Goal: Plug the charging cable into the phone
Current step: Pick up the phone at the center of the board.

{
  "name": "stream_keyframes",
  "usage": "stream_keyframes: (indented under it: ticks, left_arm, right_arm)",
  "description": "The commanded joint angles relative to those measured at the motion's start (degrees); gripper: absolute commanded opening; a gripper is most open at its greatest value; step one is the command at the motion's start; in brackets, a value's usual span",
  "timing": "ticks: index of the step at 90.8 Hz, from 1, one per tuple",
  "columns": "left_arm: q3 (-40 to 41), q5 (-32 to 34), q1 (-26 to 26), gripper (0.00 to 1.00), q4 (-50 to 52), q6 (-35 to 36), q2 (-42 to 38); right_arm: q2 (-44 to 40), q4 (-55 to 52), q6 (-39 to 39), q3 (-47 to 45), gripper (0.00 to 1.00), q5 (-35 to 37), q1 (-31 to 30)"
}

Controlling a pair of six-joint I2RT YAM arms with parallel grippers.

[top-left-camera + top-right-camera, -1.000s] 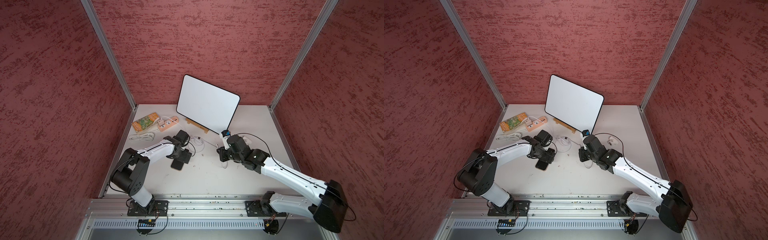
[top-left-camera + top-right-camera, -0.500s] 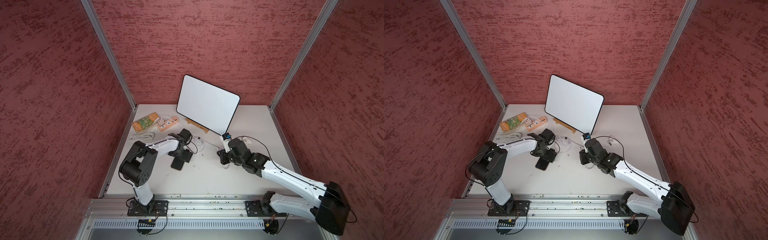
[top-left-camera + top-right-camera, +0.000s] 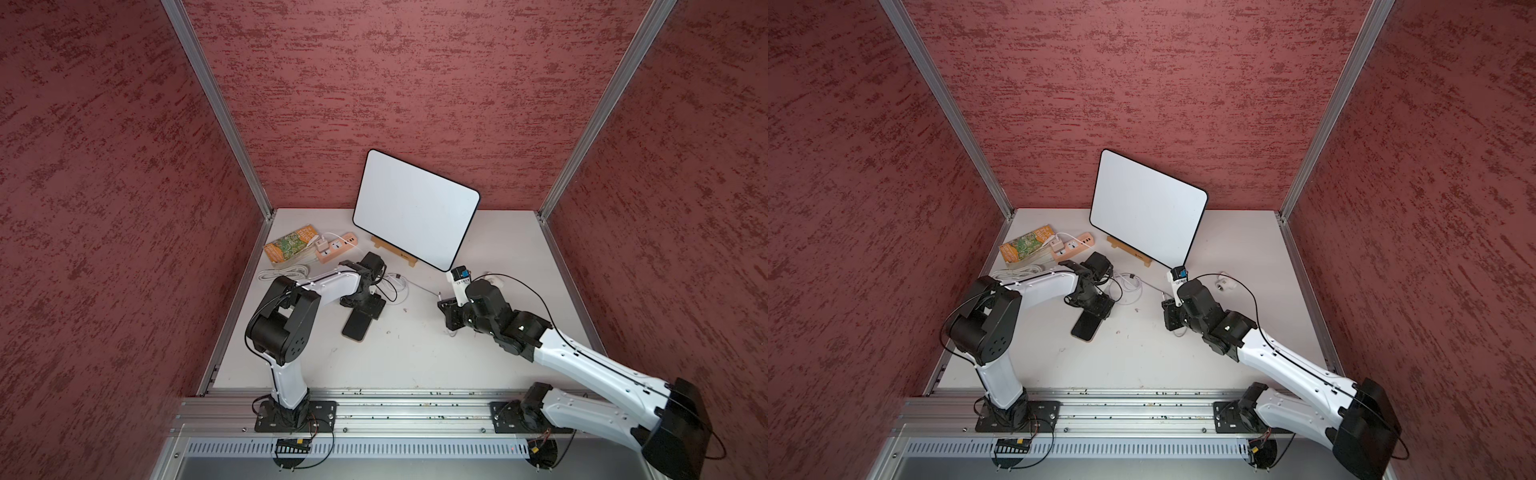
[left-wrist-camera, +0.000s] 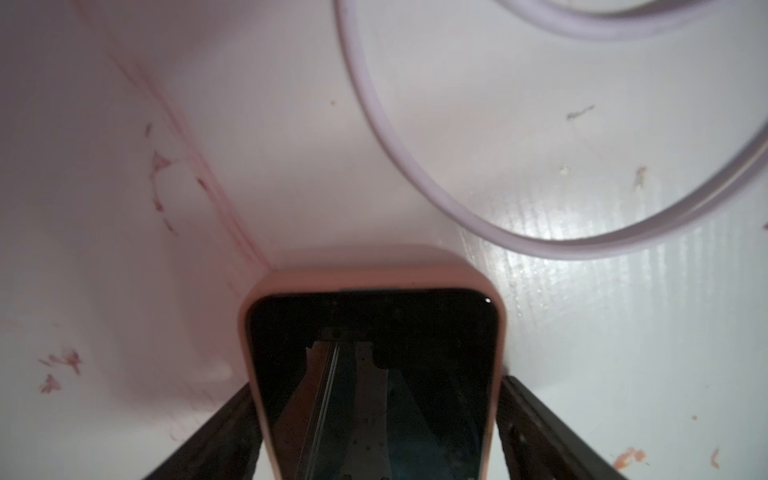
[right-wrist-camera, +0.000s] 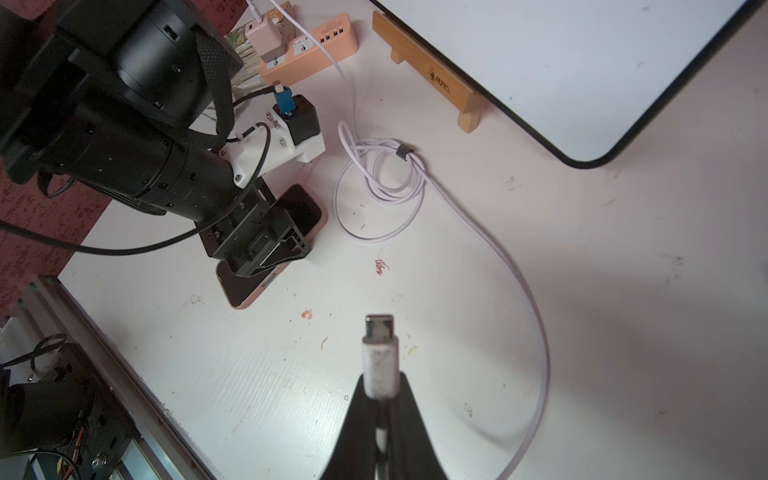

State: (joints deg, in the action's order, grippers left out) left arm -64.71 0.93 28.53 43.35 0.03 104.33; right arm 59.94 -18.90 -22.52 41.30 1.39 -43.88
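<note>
- Roughly halfway: the plug (image 5: 378, 328) is in your right gripper (image 5: 380, 390) but not in the phone (image 3: 356, 326), so alignment and insertion are left.
- Phone lies flat toward the table's (image 3: 415, 361) 8 o'clock, with the right gripper well apart at the phone's 3 o'clock.
- Right fingers are clamped on the cable (image 5: 536, 332) just behind the plug.
- Left gripper (image 4: 376, 415): fingers (image 4: 216, 432) are spread wide along both phone edges. Can't tell if they pinch.

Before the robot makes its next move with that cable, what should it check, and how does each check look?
1. The right tool pinches the charging cable behind its plug: ok.
2. The left tool straddles the phone: ok.
3. The left tool clamps the phone firmly: cannot tell.
4. The port on the phone's free end is uncovered: ok.
5. Plug lined up with the port: not ok, they are well apart.
6. Cable slack: ok, loose loops lie on the table.
</note>
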Motion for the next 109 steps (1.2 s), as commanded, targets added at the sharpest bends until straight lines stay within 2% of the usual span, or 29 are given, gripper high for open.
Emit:
stream_keyframes:
  ticks: [1,21,29,43,53,68,79,92,109]
  left_arm:
    - [0.87,-0.73,-0.47,0.81,1.83,0.72,3.50]
    - [0.36,-0.74,-0.69,0.57,2.88,0.20,4.26]
    - [-0.46,-1.16,-0.79,0.40,4.02,-0.30,4.56]
    - [-1.57,-2.74,-1.07,0.00,5.17,-1.82,3.29]
    - [-2.21,-5.74,-1.51,0.00,4.63,-3.73,1.43]
    - [-2.25,-6.90,-3.81,0.00,3.09,-9.61,-2.18]
    - [-0.90,-13.78,-5.94,0.00,-0.22,-13.53,-4.75]
    - [4.71,-23.48,-9.40,0.00,-11.07,-23.12,-10.18]
    - [11.63,-29.98,-12.76,0.00,-24.29,-40.47,-15.07]
  right_arm:
    - [-0.54,1.33,-0.45,-0.93,0.00,1.67,0.40]
    - [-1.11,1.41,-0.55,-1.57,0.00,2.77,0.37]
    - [-1.38,1.48,-0.64,-1.70,0.00,3.08,0.38]
    - [-1.08,2.24,-0.76,-1.57,0.00,3.06,0.39]
    - [-0.59,2.59,-0.67,-1.49,0.00,2.97,0.38]
    - [0.29,3.01,-0.41,-1.18,0.00,3.07,0.37]
    - [1.07,3.61,-0.24,-0.88,0.00,3.02,0.37]
    - [1.66,4.49,-0.23,-1.11,0.00,2.99,0.39]
    - [1.11,5.06,-0.19,-2.00,0.00,3.82,0.38]
